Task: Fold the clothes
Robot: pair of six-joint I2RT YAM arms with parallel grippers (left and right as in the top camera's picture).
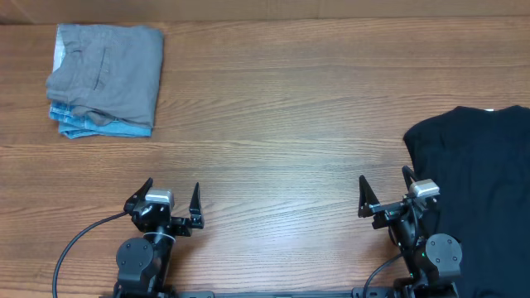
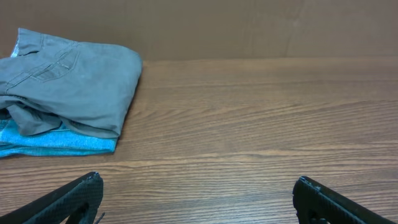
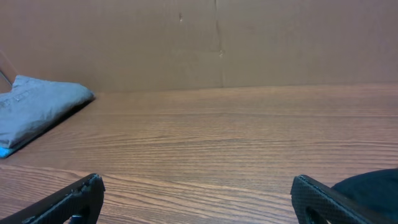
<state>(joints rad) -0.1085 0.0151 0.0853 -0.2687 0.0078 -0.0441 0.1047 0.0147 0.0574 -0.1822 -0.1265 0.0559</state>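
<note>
A large black shirt (image 1: 484,186) lies crumpled at the table's right edge, partly out of frame; a bit shows in the right wrist view (image 3: 373,183). At the far left is a folded stack: a grey garment (image 1: 108,70) on top of a light blue one (image 1: 99,127), also in the left wrist view (image 2: 68,81). My left gripper (image 1: 172,192) is open and empty near the front edge. My right gripper (image 1: 385,184) is open and empty, just left of the black shirt.
The wooden table (image 1: 273,124) spans the view, with bare wood between the stack and the shirt. A brown cardboard wall (image 3: 205,43) stands along the far edge. Black cables (image 1: 79,244) run from the arm bases at the front.
</note>
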